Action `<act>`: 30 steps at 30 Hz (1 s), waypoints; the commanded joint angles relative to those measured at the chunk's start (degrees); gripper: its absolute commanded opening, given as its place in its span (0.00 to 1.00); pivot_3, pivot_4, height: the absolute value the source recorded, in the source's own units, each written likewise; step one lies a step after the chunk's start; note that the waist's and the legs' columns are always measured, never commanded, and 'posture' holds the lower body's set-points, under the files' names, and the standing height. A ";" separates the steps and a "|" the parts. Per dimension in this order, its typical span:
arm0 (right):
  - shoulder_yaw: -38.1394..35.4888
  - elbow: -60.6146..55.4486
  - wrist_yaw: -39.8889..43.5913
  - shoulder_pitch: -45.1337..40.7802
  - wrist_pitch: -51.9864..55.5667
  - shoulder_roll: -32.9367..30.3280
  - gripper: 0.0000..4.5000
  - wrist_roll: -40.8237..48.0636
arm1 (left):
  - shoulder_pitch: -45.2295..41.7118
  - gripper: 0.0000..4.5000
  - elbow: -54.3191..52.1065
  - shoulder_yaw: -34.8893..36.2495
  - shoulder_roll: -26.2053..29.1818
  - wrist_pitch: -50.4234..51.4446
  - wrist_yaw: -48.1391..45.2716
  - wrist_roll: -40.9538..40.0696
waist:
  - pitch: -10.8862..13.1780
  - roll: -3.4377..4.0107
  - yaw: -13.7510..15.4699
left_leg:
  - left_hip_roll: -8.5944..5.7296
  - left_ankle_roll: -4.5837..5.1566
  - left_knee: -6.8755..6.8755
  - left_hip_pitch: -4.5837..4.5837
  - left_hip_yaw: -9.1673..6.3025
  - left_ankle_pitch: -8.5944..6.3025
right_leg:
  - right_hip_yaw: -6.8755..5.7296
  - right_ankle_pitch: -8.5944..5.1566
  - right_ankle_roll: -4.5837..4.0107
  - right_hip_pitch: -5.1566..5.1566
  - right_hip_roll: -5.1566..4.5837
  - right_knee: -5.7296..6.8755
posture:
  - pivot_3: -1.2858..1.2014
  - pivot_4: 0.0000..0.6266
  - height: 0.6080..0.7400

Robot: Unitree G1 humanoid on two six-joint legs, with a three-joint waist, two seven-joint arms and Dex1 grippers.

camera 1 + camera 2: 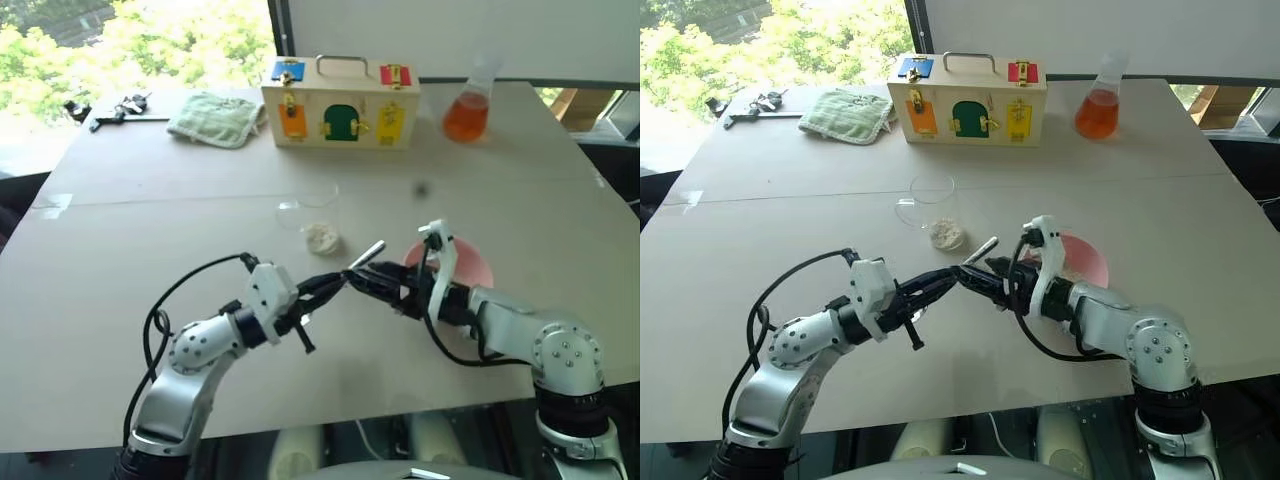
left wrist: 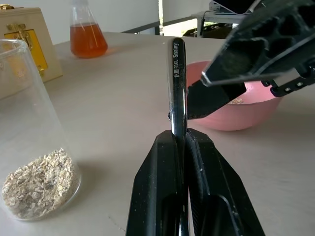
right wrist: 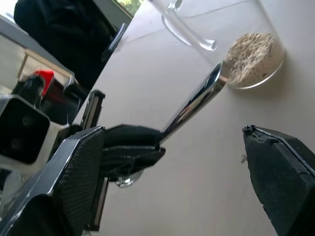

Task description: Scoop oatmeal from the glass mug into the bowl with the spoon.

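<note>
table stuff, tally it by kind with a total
containers: 3, glass mug, bowl, flask
utensils: 1, spoon
boxes: 1, latch box
cloths: 1, green cloth
dark tool clusters: 1, tools
total: 7

Shiny polished metal on the spoon (image 2: 177, 83). Clear smooth glass for the mug (image 2: 29, 132), dry flaky oatmeal (image 2: 40, 183) inside. Smooth pink plastic-like bowl (image 2: 246, 110). Matt black gripper fingers (image 2: 162, 191). Matt pale table (image 1: 150, 220). Wooden lock box (image 1: 340, 105).
</note>
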 commanded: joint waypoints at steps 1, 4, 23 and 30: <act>-1.51 -1.20 -4.65 -2.15 -2.64 0.59 1.00 4.43 | -0.52 0.01 1.32 -1.65 -0.44 -6.03 1.42 4.06 | 0.00 0.00 -0.03 | 0.00 0.00 0.00 0.00 0.00 0.00 | 0.00 0.00 0.00 0.00 0.00 0.01 | 0.52 0.24 1.00; -1.49 -0.93 -7.29 -2.91 -4.26 0.78 1.00 4.76 | -0.70 0.01 2.24 -3.07 -1.87 -7.75 2.76 5.19 | 0.00 0.01 0.02 | 0.04 0.00 0.00 0.00 0.01 0.00 | 0.00 0.00 0.00 0.00 0.01 0.01 | 0.52 0.24 1.00; 1.07 0.90 -7.88 -5.25 -6.40 -1.36 1.00 4.95 | -1.23 0.01 3.36 -2.85 -4.57 -8.50 7.58 5.25 | 0.00 0.01 -0.13 | 0.18 0.02 0.00 0.01 0.01 -0.01 | 0.00 0.00 0.01 -0.01 0.03 0.06 | 0.52 0.24 1.00; 2.25 1.37 -7.55 -5.43 -5.94 -1.73 0.35 4.13 | -1.41 0.00 3.40 -3.47 -4.07 -9.16 6.70 4.68 | 0.00 0.01 -0.13 | 0.19 0.02 0.00 0.01 0.02 -0.01 | 0.00 0.00 0.01 -0.02 0.02 0.06 | 0.52 0.24 1.00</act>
